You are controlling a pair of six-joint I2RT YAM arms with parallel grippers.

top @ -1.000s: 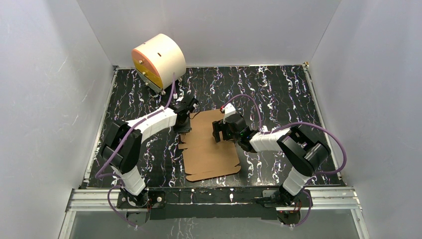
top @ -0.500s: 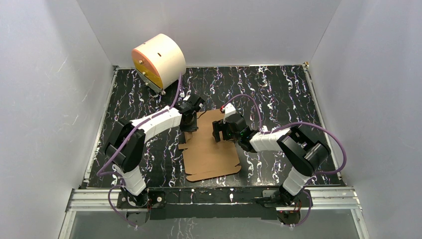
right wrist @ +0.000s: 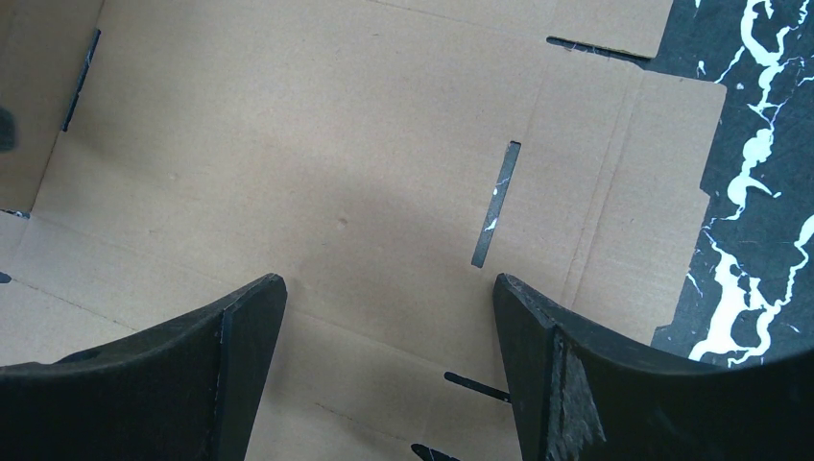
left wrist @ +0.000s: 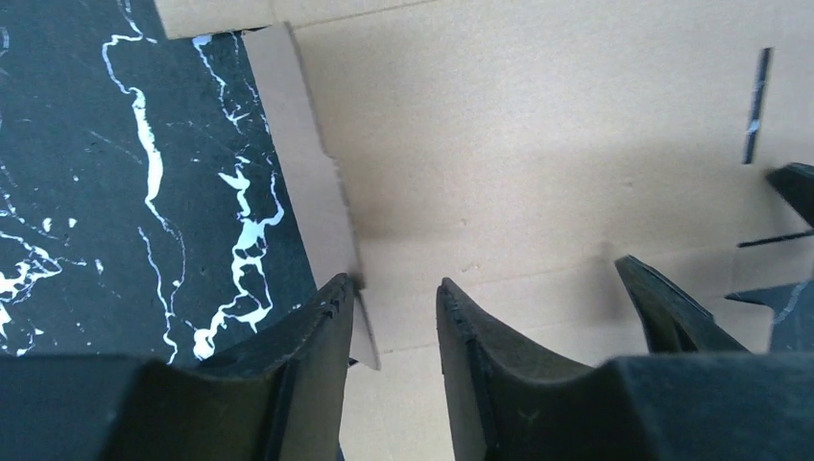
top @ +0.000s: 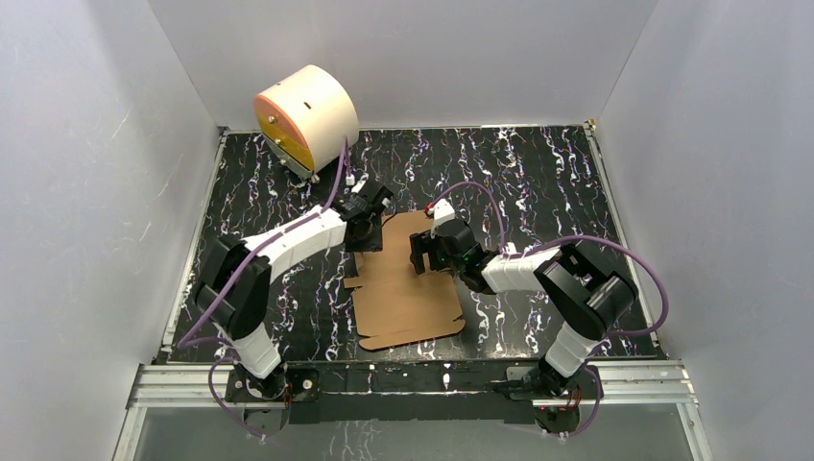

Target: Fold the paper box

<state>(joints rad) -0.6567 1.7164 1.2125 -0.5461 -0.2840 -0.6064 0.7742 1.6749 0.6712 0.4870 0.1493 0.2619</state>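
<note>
The paper box (top: 403, 288) is a flat brown die-cut cardboard sheet in the middle of the black marbled table. My left gripper (top: 366, 233) is at the sheet's far left edge. In the left wrist view (left wrist: 389, 288) its jaws stand a narrow gap apart, and a thin side flap (left wrist: 312, 182) is tilted up, its edge against the left finger (left wrist: 322, 317). My right gripper (top: 422, 259) hovers over the far part of the sheet. In the right wrist view (right wrist: 386, 283) its jaws are wide open and empty above the cardboard (right wrist: 336, 163), near a slot (right wrist: 494, 206).
A cream cylinder with an orange face (top: 305, 117) stands at the back left corner. White walls close in the table (top: 538, 173) on three sides. The right gripper's fingers (left wrist: 672, 307) show at the right of the left wrist view.
My left gripper has moved right and farther back along the sheet's left edge onto the side flap. The right arm and the sheet have not visibly moved.
</note>
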